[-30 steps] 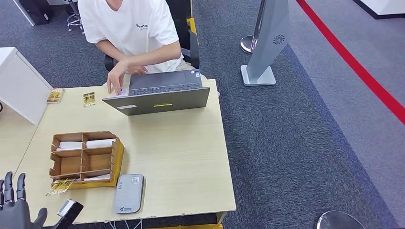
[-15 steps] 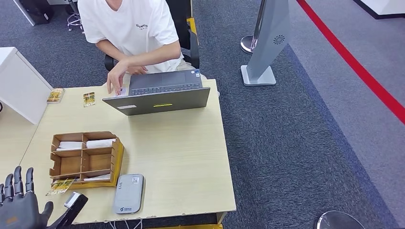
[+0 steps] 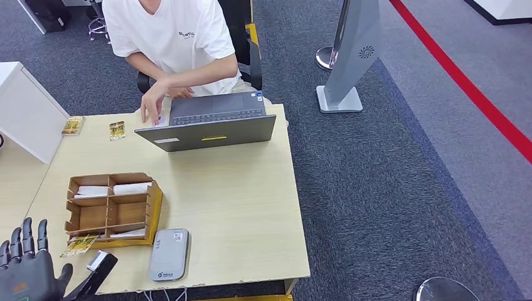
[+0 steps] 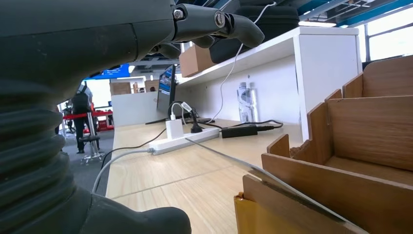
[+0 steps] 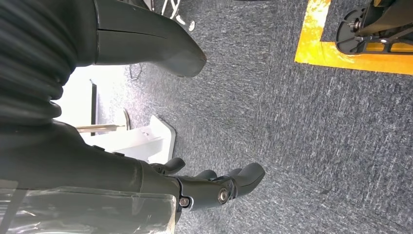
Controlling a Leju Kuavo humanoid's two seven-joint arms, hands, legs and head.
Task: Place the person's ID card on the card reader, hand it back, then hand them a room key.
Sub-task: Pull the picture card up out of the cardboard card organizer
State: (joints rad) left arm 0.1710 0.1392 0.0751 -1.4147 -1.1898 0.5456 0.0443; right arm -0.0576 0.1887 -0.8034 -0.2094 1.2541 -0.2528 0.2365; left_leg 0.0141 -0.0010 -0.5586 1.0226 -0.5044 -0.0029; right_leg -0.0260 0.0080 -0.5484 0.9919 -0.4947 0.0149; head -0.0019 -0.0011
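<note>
The grey-white card reader (image 3: 169,253) lies flat near the table's front edge, just right of a wooden organizer (image 3: 111,209) whose back slots hold white cards (image 3: 132,187). My left hand (image 3: 28,269) hovers at the table's near-left corner, fingers spread, holding nothing. The left wrist view shows that hand (image 4: 73,58) with thumb and fingers apart, and the organizer (image 4: 370,131) close ahead. My right hand (image 5: 97,165) hangs over the carpet, holding nothing. A person in a white shirt sits behind the laptop, one hand (image 3: 152,108) resting on the table beside it.
An open grey laptop (image 3: 210,128) stands at the far side of the table (image 3: 238,207). Small snack packets (image 3: 117,130) lie at far left, another (image 3: 79,244) by the organizer. A white cabinet (image 3: 25,110) borders the left. A power strip (image 4: 182,139) lies on the neighbouring desk.
My left hand has sunk slightly and shifted slightly right, toward the organizer's front corner. The person and the things on the table have not moved.
</note>
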